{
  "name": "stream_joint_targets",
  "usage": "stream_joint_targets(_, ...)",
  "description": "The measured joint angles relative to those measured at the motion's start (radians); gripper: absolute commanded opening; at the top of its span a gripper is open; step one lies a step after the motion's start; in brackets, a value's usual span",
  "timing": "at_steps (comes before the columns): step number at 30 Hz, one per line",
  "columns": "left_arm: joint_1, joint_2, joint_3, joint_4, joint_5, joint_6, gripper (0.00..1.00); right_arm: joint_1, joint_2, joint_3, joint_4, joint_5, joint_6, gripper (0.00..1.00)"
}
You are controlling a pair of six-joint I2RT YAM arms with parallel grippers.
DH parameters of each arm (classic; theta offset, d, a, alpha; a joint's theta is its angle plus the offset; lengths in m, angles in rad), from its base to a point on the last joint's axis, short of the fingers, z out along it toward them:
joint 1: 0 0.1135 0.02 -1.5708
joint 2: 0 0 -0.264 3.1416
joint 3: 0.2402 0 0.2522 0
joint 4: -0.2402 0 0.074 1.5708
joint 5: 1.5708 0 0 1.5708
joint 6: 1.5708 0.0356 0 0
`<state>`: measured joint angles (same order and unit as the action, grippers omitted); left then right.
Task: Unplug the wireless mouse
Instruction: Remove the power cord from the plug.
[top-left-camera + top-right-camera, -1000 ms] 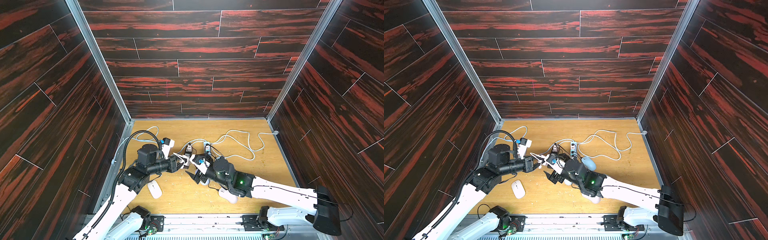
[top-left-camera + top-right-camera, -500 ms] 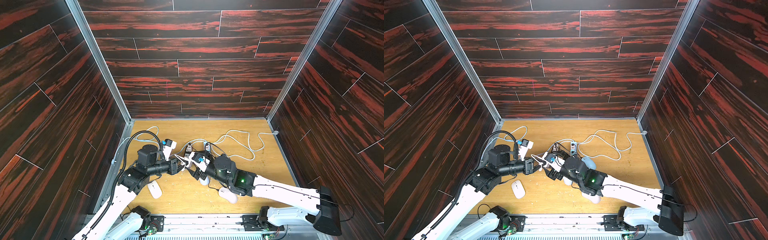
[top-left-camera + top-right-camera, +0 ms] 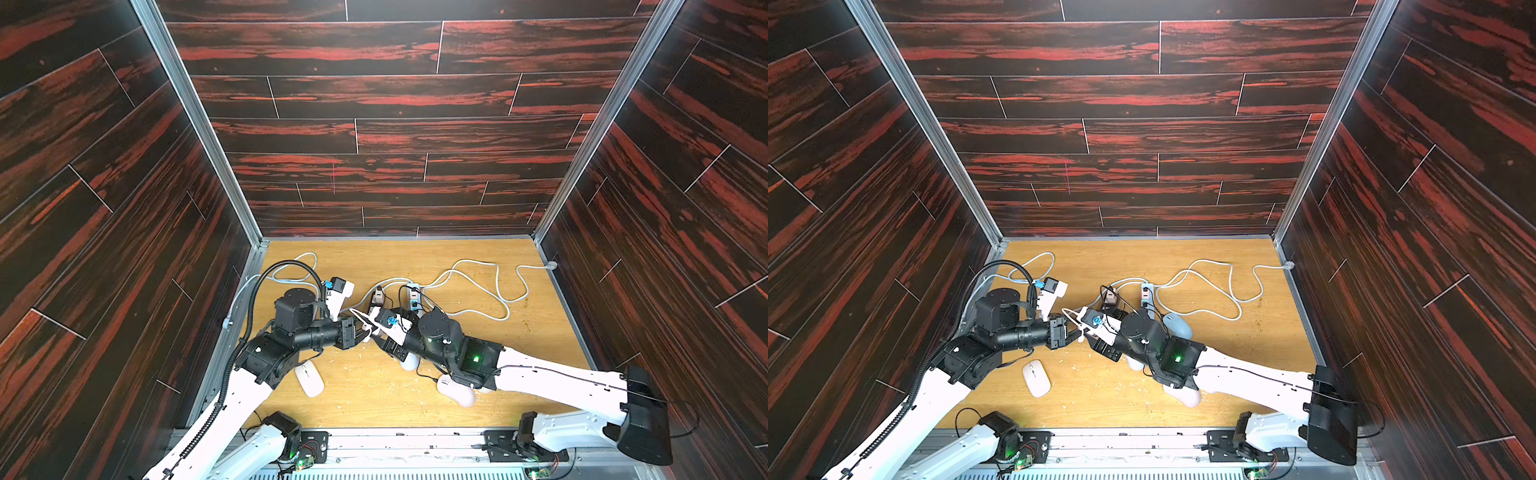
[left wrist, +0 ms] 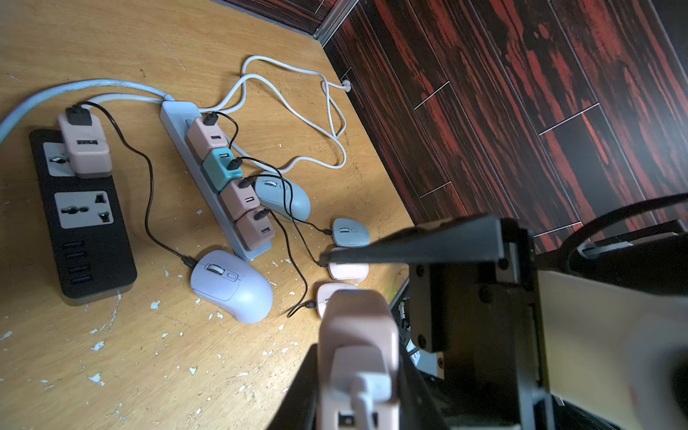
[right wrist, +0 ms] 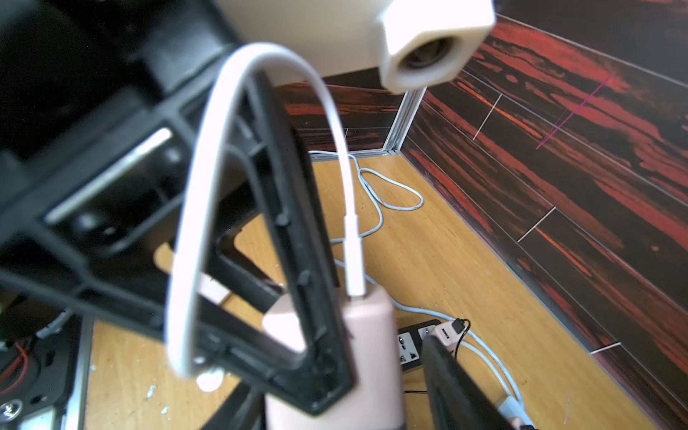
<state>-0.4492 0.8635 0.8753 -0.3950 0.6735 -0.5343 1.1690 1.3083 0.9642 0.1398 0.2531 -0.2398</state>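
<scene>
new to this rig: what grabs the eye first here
The left gripper, its jaws shut on a pink charger held in mid-air, a white cable arching from it. On the table below, a grey power strip crowded with four chargers, several mice clustered beside it.

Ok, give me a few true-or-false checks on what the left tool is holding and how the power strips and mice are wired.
1. The left tool grips a pink charger with a white cable plugged into it. True.
2. All four chargers on the grey power strip are pink. False: three are pink and one is a teal charger.
3. The black power strip carries just one lone adapter. True.
4. The lavender mouse has no cable attached. False: a black cable is plugged into its front.
</scene>
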Motion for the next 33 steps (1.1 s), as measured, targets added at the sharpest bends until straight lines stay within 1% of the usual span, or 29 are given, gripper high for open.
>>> stream_joint_targets(3, -0.001, 0.000, 0.000, 0.000, -0.001, -0.001, 0.00, 0.005, 0.000, 0.002, -0.010, -0.009, -0.004, 0.43)
stream_joint_targets(6, -0.001, 0.000, 0.000, -0.002, -0.002, -0.001, 0.01, 0.005, 0.001, 0.003, -0.015, -0.011, -0.007, 0.38)
stream_joint_targets(7, -0.001, 0.000, 0.000, -0.002, -0.003, -0.001, 0.06, 0.005, 0.001, 0.004, -0.016, -0.011, -0.008, 0.38)
stream_joint_targets(10, -0.002, 0.000, 0.000, -0.002, -0.009, -0.001, 0.30, 0.005, 0.001, 0.004, -0.018, -0.011, -0.006, 0.36)
stream_joint_targets(11, -0.003, -0.001, 0.000, -0.002, -0.014, -0.001, 0.36, 0.005, 0.001, 0.004, -0.018, -0.011, -0.005, 0.36)
stream_joint_targets(13, -0.004, -0.005, 0.000, -0.001, -0.028, -0.002, 0.43, 0.005, 0.001, 0.004, -0.020, -0.011, 0.004, 0.36)
stream_joint_targets(24, -0.004, -0.060, 0.000, 0.043, -0.122, -0.020, 0.41, 0.003, 0.001, 0.004, -0.027, -0.042, 0.045, 0.33)
stream_joint_targets(26, -0.004, -0.059, 0.000, 0.052, -0.135, -0.022, 0.33, 0.003, 0.001, 0.004, -0.029, -0.048, 0.049, 0.33)
stream_joint_targets(33, -0.004, -0.047, 0.000, 0.068, -0.147, -0.032, 0.14, 0.003, 0.001, 0.004, -0.034, -0.060, 0.057, 0.31)
